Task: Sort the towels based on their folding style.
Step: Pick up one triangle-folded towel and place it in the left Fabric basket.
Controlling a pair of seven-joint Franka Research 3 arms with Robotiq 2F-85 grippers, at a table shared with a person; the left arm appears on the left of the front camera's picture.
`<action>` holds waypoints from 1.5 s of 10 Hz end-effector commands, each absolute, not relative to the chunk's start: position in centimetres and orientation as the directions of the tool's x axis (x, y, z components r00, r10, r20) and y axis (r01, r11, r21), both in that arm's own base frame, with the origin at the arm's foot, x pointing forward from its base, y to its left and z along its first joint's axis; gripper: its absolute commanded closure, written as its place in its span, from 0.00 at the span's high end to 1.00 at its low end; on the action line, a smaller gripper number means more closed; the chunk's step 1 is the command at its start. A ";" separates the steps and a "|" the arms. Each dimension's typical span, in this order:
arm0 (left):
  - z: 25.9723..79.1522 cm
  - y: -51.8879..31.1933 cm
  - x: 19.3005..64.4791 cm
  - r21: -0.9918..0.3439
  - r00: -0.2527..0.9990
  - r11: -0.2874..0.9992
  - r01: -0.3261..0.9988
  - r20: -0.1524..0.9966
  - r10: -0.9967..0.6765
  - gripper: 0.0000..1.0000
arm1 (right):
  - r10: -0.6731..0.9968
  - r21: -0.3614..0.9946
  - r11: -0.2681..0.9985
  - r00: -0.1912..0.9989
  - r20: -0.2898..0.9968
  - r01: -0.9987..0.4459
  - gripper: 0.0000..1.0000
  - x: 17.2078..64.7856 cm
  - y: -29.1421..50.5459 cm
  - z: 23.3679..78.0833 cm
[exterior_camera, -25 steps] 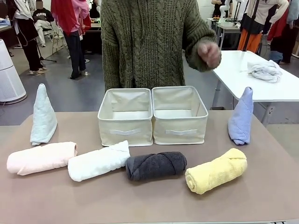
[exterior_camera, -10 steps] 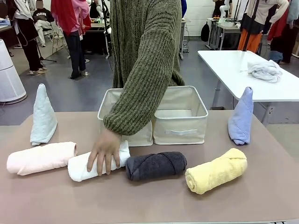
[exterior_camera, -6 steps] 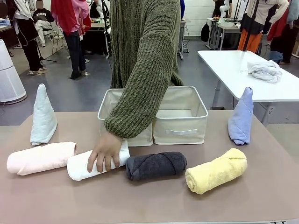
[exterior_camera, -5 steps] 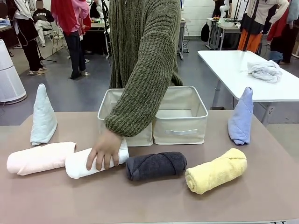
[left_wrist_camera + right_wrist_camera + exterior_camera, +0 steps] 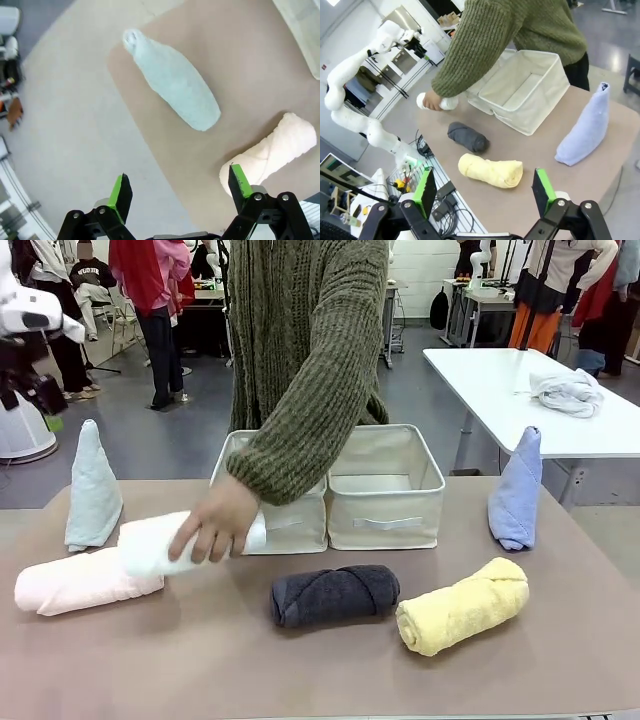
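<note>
Hand (image 5: 215, 530) grips white roll (image 5: 150, 543) by left bin (image 5: 295, 525); both tools open

A person in a green knit sleeve reaches across the two cream bins from the far side. The hand wraps around the white roll just in front of the left bin, seemingly clear of the bench (image 5: 300, 670). In the front view the roll's free end overlaps the top of the pink roll (image 5: 85, 582), which lies on the bench near its left edge. The teal cone (image 5: 93, 487) stands upright just behind the pink roll. The grey roll (image 5: 335, 594) lies at mid-bench in front of the bins, and the yellow roll (image 5: 463, 605) lies just to its right. The blue cone (image 5: 517, 490) stands upright beside the right bin (image 5: 385, 525), at the bench's right side.

The left tool (image 5: 180, 187) hangs high over the bench's left corner, jaws wide apart and holding nothing. Below it are the teal cone and one end of the pink roll. The right tool (image 5: 484, 190) is also spread open and empty. It looks down from the right side at the yellow roll, grey roll, blue cone and bins.
</note>
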State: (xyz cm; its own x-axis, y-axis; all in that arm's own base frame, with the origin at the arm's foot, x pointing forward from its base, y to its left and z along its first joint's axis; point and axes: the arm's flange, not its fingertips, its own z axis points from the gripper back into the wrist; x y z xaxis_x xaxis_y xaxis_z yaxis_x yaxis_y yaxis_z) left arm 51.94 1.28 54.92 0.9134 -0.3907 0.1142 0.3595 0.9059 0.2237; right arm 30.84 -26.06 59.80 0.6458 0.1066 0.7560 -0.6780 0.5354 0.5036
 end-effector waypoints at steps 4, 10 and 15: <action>54.9 1.3 51.9 0.224 0.913 0.906 0.359 0.114 -0.391 1.00 | 0.096 0.497 0.519 0.626 0.774 -0.695 1.00 31.1 -26.3 60.0; 54.2 1.3 54.4 0.143 0.909 0.913 0.382 0.122 -0.399 1.00 | 0.096 0.497 0.519 0.626 0.774 -0.695 1.00 31.1 -26.3 60.0; 48.5 1.4 65.4 0.101 0.978 0.992 0.082 0.181 -0.099 1.00 | 0.096 0.497 0.519 0.626 0.774 -0.695 1.00 31.1 -26.3 60.0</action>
State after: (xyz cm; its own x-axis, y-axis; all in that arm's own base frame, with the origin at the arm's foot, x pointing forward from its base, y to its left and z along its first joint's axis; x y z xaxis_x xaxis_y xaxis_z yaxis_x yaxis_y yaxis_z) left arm 63.32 1.98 47.97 0.9691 -0.1803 0.1682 0.1727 0.9832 0.0588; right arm 30.83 -26.06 59.81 0.6461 0.1072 0.7557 -0.6779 0.5356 0.5036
